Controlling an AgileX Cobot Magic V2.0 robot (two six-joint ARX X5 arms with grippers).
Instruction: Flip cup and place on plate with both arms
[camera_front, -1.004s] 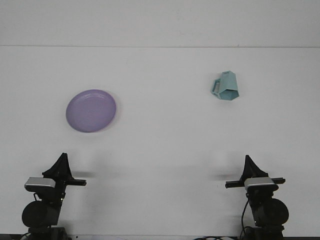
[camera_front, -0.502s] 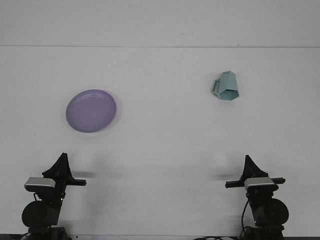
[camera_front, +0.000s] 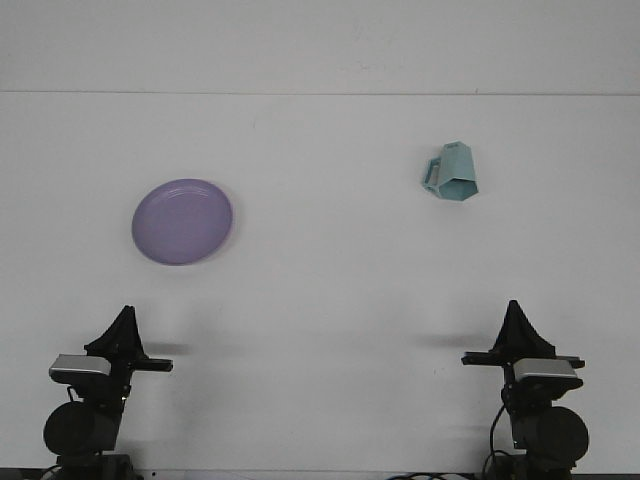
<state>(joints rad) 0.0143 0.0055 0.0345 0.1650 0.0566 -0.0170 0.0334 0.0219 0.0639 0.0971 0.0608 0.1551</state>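
1. The left gripper sits low at the near-left edge of the white table, its dark tip pointing up the table. From this angle the fingers merge into one wedge, so I cannot tell whether they are spread or pressed together. It holds nothing.
2. Up the table from it lies the purple plate, flat and round, with its rim fully visible. It is well apart from the left gripper, with bare table between them and bare table on all sides of the plate.
3. The middle of the table is open white surface from the near edge to the far edge, where a thin line marks the meeting with the white wall.
4. The teal cup lies on the right half, farther back than the plate and well apart from it. It rests tipped on its side, the faceted body angled, with the wider hexagonal end toward the camera and the handle sticking out to the left. Nothing touches it, and table shows all around it.
5. The right gripper sits at the near-right edge, below the cup and slightly right of it, well apart from it. Its fingers also read as a single dark wedge, so I cannot tell their state. It holds nothing.
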